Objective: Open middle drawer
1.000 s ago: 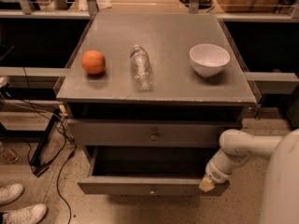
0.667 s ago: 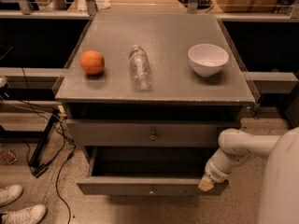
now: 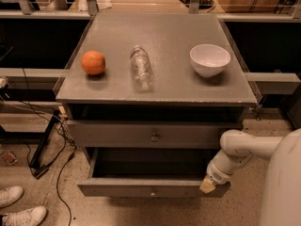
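Observation:
The middle drawer (image 3: 141,188) is the long shallow grey one with a small round knob (image 3: 152,191). It stands pulled well out, and its dark inside shows behind the front. Above it is the taller-fronted drawer (image 3: 117,134) with the bigger knob (image 3: 154,137), which is closed. The lowest drawer is hidden under the open one. My gripper (image 3: 207,186), at the end of the white arm (image 3: 235,154), is at the right end of the middle drawer's front, at its top edge.
On the cabinet top (image 3: 164,86) lie an orange (image 3: 93,62), a clear plastic bottle (image 3: 141,67) on its side and a white bowl (image 3: 209,59). Cables (image 3: 51,140) run over the floor at left. White shoes (image 3: 19,206) are at the bottom left.

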### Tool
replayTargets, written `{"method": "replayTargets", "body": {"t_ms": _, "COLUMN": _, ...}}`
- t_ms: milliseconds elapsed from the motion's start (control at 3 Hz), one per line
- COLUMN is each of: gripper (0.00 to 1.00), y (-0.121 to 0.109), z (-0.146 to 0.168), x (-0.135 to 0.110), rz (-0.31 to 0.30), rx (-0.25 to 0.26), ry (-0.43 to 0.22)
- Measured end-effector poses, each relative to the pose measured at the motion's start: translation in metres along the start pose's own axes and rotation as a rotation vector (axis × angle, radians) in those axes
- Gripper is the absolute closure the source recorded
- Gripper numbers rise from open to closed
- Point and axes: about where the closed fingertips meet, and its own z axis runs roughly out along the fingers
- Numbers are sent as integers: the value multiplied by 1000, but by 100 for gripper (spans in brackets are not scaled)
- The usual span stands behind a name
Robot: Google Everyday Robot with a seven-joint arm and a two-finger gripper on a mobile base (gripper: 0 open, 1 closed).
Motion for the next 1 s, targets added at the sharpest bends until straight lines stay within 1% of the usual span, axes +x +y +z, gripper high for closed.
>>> {"method": "replayTargets", "body": {"t_ms": 667, "gripper": 11, "y": 0, "z": 0, "x": 0, "rz": 0, "rx": 0, "ry": 0}}
{"method": "replayTargets", "body": {"t_ms": 1000, "gripper": 0, "y": 1, "z": 1, "x": 0, "rz": 0, "rx": -3, "ry": 1}}
